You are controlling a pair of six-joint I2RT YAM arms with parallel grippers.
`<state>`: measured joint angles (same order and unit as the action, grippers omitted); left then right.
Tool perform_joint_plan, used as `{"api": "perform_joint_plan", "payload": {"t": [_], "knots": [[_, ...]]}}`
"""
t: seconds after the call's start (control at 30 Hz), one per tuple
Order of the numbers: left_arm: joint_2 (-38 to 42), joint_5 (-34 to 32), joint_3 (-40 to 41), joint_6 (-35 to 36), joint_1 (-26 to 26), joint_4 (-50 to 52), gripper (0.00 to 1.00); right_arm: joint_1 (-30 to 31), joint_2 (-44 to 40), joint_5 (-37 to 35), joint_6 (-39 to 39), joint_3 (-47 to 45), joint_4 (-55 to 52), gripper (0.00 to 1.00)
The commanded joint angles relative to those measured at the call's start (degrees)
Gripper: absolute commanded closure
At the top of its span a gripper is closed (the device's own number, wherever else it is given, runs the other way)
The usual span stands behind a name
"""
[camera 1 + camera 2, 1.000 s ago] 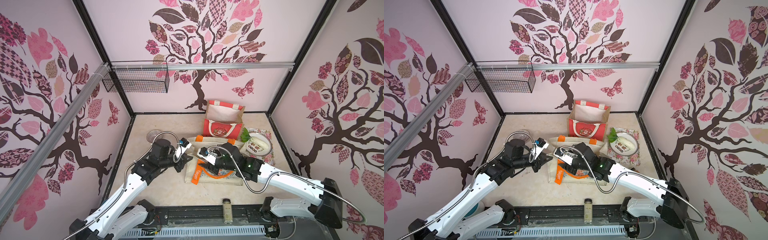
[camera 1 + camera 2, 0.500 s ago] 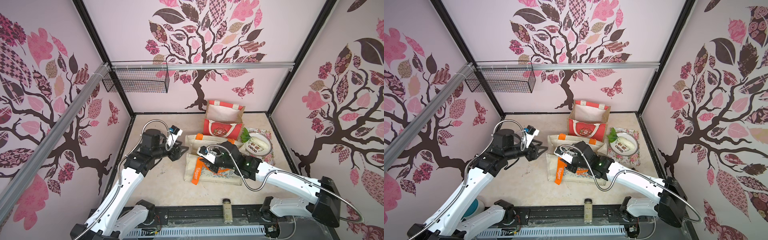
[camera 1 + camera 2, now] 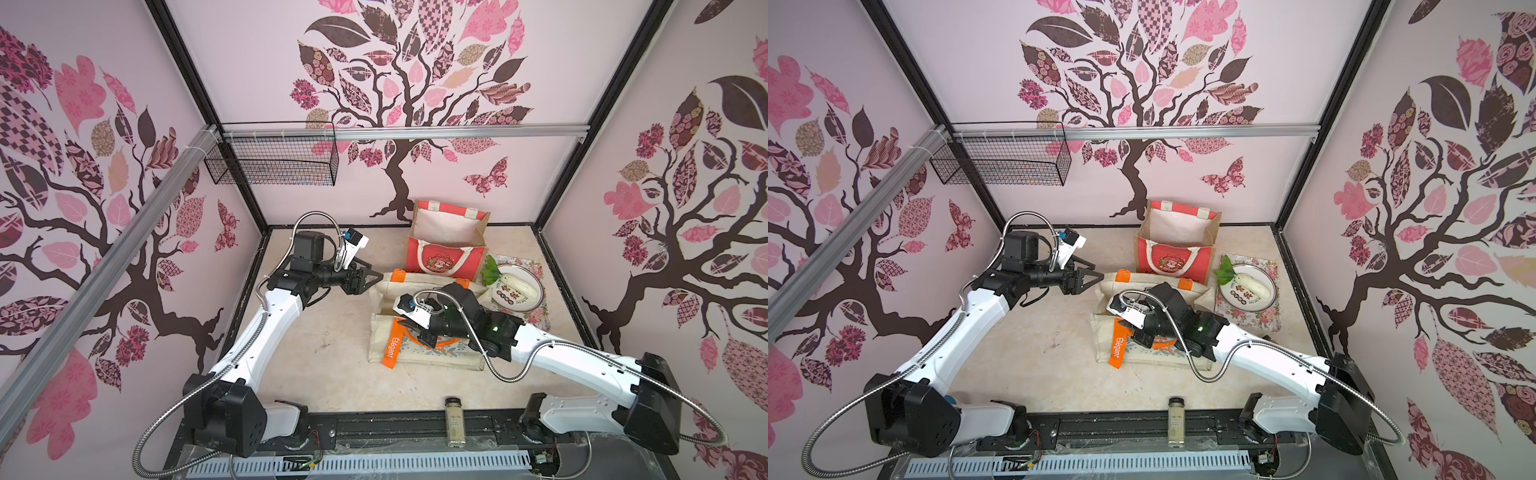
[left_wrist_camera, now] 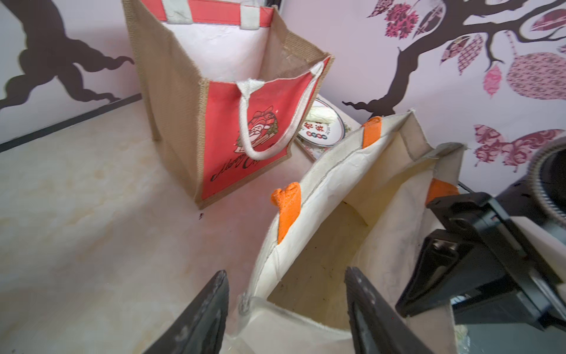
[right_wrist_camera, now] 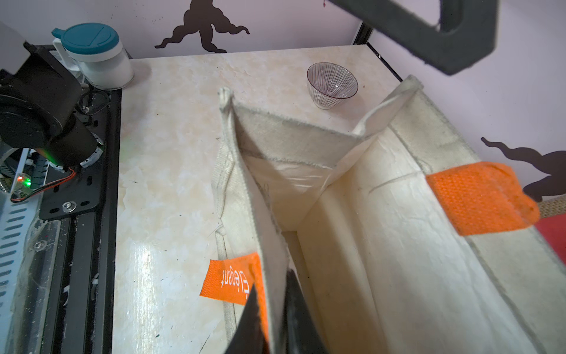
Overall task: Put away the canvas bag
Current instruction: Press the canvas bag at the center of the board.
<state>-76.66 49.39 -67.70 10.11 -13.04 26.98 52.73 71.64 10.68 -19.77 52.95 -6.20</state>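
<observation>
The cream canvas bag (image 3: 419, 359) with orange straps stands upright on the table, its mouth gaping upward. In the right wrist view my right gripper (image 5: 272, 285) is shut on the bag's (image 5: 382, 245) upper panel edge, beside the orange "Elegant" strap (image 5: 231, 282). In both top views that gripper (image 3: 405, 324) (image 3: 1121, 322) sits over the bag (image 3: 1142, 359). My left gripper (image 3: 372, 277) (image 3: 1094, 277) hangs open just off the mouth's left-back corner. In the left wrist view its jaws (image 4: 286, 272) stand wide apart with only the bag's rim (image 4: 337, 184) below them.
A red jute bag (image 3: 446, 245) stands open behind the canvas bag. A plate (image 3: 538, 296) with a vegetable rests on a floral mat at the right. A spice jar (image 3: 455, 422) stands at the front edge, a wire basket (image 3: 274, 160) hangs back left, and a glass bowl (image 5: 332, 84) sits left.
My left gripper has opened, let go and moved up and toward the back of the table. The right gripper has shut on the bag's panel edge, and the mouth now gapes.
</observation>
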Motion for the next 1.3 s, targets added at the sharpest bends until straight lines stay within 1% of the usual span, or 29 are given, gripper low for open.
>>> {"api": "perform_joint_plan", "payload": {"t": [0.0, 0.07, 0.13, 0.17, 0.3, 0.4, 0.47, 0.5, 0.53, 0.57, 0.6, 0.63, 0.67, 0.73, 0.77, 0.8, 0.87, 0.9, 0.93, 0.97, 1.0, 1.03, 1.07, 1.13, 1.17, 1.23, 1.27], "knots": [[-1.6, 9.5, 2.1, -0.6, 0.0, -5.9, 0.37, -0.4, -0.6, 1.5, -0.7, -0.2, 2.0, 0.89], [-2.4, 9.5, 2.0, -0.3, -0.4, -5.3, 0.38, -0.6, -0.8, 2.0, -0.5, -0.4, 2.6, 0.89], [-3.6, 4.7, 1.1, 3.0, -1.2, -2.0, 0.38, -0.8, -0.6, 2.3, -0.2, -0.4, 3.2, 0.89], [-4.1, 3.4, 0.8, 3.9, -1.4, -1.0, 0.38, -0.8, -0.5, 2.2, -0.1, -0.4, 3.5, 0.89], [-5.9, 4.7, 0.8, 2.7, -1.5, -2.1, 0.39, -0.9, 0.0, 2.5, 0.6, -0.3, 4.0, 0.89], [-5.0, 3.8, 2.1, 3.9, -2.3, -0.7, 0.39, -1.1, -0.4, 3.1, 1.1, -0.8, 4.9, 0.89], [-4.1, 3.4, 3.4, 3.1, -3.6, -1.1, 0.40, -1.3, -0.3, 3.2, 1.4, -1.0, 5.5, 0.89], [-3.8, 2.2, 3.3, 4.1, -4.4, 0.6, 0.40, -1.3, -0.2, 3.1, 1.5, -1.0, 5.7, 0.89], [-3.5, -1.9, 2.9, 5.4, -5.5, 2.8, 0.40, -1.3, -0.1, 3.0, 1.6, -0.8, 5.6, 0.89], [-3.1, -7.4, 2.8, 5.4, -6.1, 3.0, 0.39, -1.3, 0.1, 2.9, 1.6, -0.7, 5.3, 0.89], [-2.4, -12.5, 3.0, 4.1, -6.0, 1.0, 0.38, -1.4, 0.3, 2.9, 1.6, -0.7, 5.2, 0.89], [-2.1, -14.9, 2.7, 2.5, -4.7, -1.5, 0.38, -1.4, 0.2, 2.8, 1.6, -1.0, 5.1, 0.89], [-2.1, -14.1, 1.7, 0.3, -2.7, -3.0, 0.38, -1.4, 0.0, 2.8, 1.7, -1.2, 4.8, 0.89], [-2.3, -7.9, -0.9, -5.5, 2.0, -6.1, 0.38, -1.3, -0.4, 2.8, 2.1, -1.5, 4.6, 0.89], [-2.1, -6.8, -1.4, -6.9, 3.0, -7.6, 0.38, -1.4, -0.7, 2.8, 2.3, -1.7, 4.4, 0.89], [-1.9, -8.2, -2.5, -6.1, 3.2, -6.8, 0.38, -1.3, -1.1, 2.7, 2.6, -1.8, 4.3, 0.88], [-4.1, -10.2, -7.2, -2.5, 3.3, 0.9, 0.37, -1.3, -1.9, 3.2, 3.3, -2.3, 4.5, 0.88], [-6.8, -9.6, -10.4, 0.1, 3.3, 7.2, 0.37, -1.3, -2.4, 3.7, 3.6, -2.6, 4.8, 0.88], [-9.3, -7.3, -12.7, 2.7, 3.3, 12.4, 0.36, -1.3, -2.6, 3.8, 3.6, -3.0, 5.3, 0.87], [-10.8, -4.7, -13.4, 3.6, 3.1, 14.6, 0.35, -1.3, -2.7, 4.1, 3.7, -3.3, 5.7, 0.87], [-11.6, -1.7, -12.7, 3.8, 2.8, 14.7, 0.33, -1.3, -2.7, 4.0, 3.7, -3.5, 6.0, 0.88], [-11.4, -0.3, -11.2, 3.4, 2.1, 13.2, 0.32, -1.3, -2.5, 3.9, 3.6, -3.5, 6.0, 0.88], [-11.1, -0.6, -9.7, 2.0, 1.5, 11.1, 0.31, -1.3, -2.2, 3.7, 3.5, -3.3, 5.7, 0.87], [-11.4, -3.2, -8.5, 2.8, 0.1, 11.2, 0.22, -1.3, -1.9, 3.5, 3.2, -2.9, 5.1, 0.88], [-12.0, -3.3, -8.7, 3.2, -0.1, 12.0, 0.19, -1.3, -1.8, 3.4, 3.2, -2.9, 5.1, 0.88], [-13.5, -1.0, -9.2, 5.5, -0.6, 14.8, 0.17, -1.3, -2.0, 3.3, 3.0, -3.3, 5.7, 0.88], [-13.4, 0.5, -8.6, 5.0, -1.0, 13.8, 0.17, -1.3, -1.9, 3.2, 3.0, -3.5, 5.9, 0.88]]}}
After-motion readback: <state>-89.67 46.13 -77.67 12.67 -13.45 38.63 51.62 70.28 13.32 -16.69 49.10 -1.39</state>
